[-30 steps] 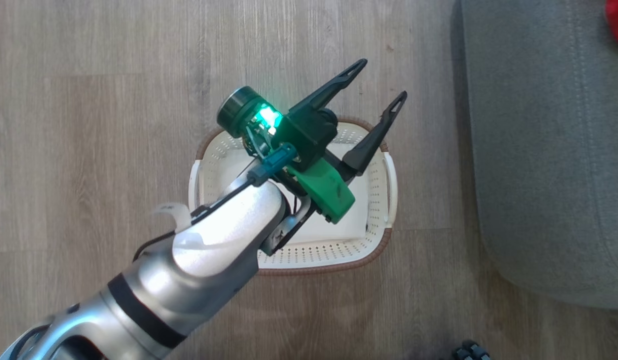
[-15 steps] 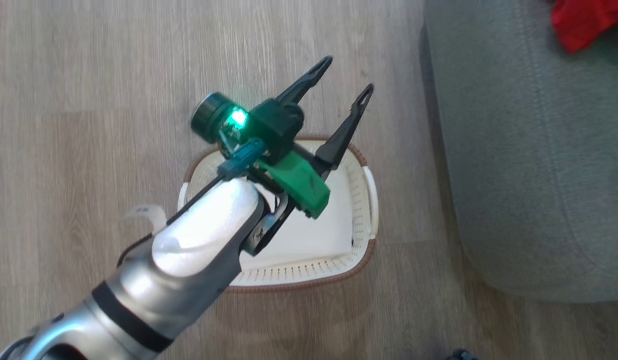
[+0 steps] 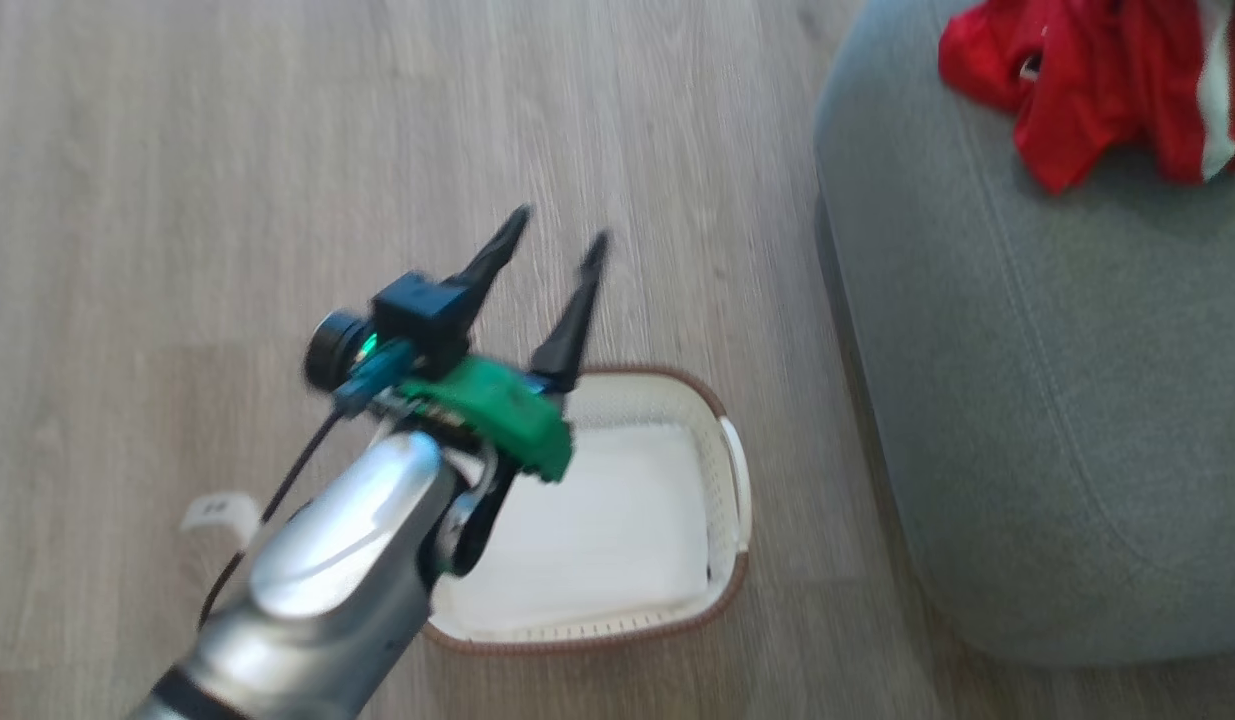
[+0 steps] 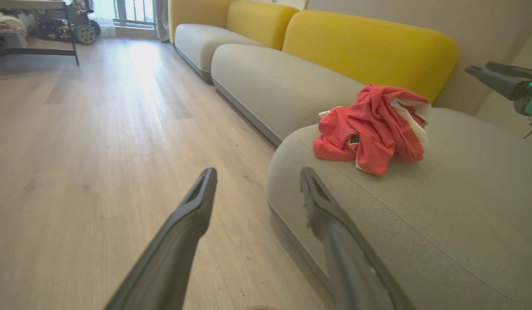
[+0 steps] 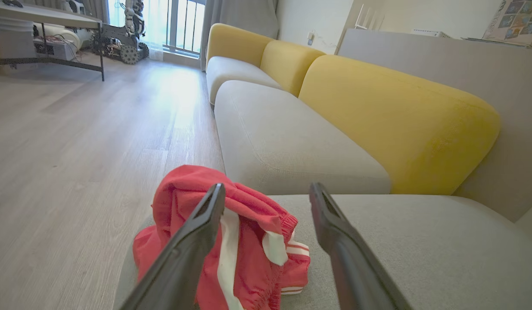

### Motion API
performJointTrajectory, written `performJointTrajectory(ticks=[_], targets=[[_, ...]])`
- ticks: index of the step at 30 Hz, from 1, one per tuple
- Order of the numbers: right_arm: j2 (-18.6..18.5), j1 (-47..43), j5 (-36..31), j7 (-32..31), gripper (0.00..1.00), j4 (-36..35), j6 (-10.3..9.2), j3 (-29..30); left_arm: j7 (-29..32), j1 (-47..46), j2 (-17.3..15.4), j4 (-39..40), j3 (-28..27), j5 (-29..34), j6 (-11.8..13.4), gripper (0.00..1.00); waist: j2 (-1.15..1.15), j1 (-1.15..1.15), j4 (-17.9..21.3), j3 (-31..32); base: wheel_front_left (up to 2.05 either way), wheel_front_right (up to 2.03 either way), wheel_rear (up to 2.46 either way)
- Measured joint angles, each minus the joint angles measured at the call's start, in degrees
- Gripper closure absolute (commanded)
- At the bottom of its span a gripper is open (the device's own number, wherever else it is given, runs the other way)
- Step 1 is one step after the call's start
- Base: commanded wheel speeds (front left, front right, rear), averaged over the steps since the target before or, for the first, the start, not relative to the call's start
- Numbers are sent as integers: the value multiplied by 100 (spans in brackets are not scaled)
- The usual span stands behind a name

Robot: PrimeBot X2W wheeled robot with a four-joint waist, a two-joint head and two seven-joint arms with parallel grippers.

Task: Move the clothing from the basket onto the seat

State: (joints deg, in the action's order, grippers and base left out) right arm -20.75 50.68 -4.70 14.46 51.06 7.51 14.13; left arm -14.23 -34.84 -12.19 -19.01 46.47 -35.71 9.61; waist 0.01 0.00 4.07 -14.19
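Both spread wide apart: left fingers (image 4: 186, 228), right fingers (image 5: 194, 241).

quick count: one basket (image 3: 627, 625), one red heap of clothing (image 3: 1087, 90), looks like two pieces bunched together but i can't say for sure. grey cushions (image 5: 287, 142): three in a row, the seat (image 3: 1057, 400) included. yellow back cushions (image 5: 395, 120): three too. one table (image 5: 46, 17) far off. two pincers, left pincer (image 3: 558, 228) and right pincer (image 5: 266, 187), two fingers (image 5: 334, 241) each.
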Motion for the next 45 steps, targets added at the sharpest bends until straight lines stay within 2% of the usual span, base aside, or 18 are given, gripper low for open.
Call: performJointTrajectory(ticks=[4,9,10,18,24,29,34,42,45], targets=[[146,-181,11,0,0,-27,0,27,-4,492,-54,41,-460,-27,119,0,0,0,-113,355,0,0,0],[675,-584,181,0,0,-237,0,-145,-4,1183,-231,156,-1071,46,265,0,0,0,-308,732,0,0,0],[675,-584,181,0,0,-237,0,-145,-4,1183,-231,156,-1071,46,265,0,0,0,-308,732,0,0,0],[1347,-1657,661,0,0,-894,0,-341,-4,2297,-339,480,-1900,294,458,0,0,0,-588,1186,0,0,0],[1653,-2491,935,0,0,-1483,0,-564,-4,2967,-328,738,-2326,487,513,0,0,0,-703,1413,0,0,0],[1723,-3127,1168,0,0,-2014,0,-945,-4,3433,-259,925,-2670,641,591,0,0,0,-734,1477,0,0,0],[1739,-3788,1724,0,0,-2603,0,-1485,-4,3737,-115,1046,-2825,788,604,0,0,0,-760,1477,0,0,0],[1748,-4542,1797,0,0,-3499,0,-1577,-4,4001,14,1137,-2929,932,538,0,0,0,-786,1471,0,0,0],[1750,-4752,1855,0,0,-3595,0,-1603,-4,4003,32,1137,-2970,962,499,0,-1,0,-784,1502,0,0,0]])
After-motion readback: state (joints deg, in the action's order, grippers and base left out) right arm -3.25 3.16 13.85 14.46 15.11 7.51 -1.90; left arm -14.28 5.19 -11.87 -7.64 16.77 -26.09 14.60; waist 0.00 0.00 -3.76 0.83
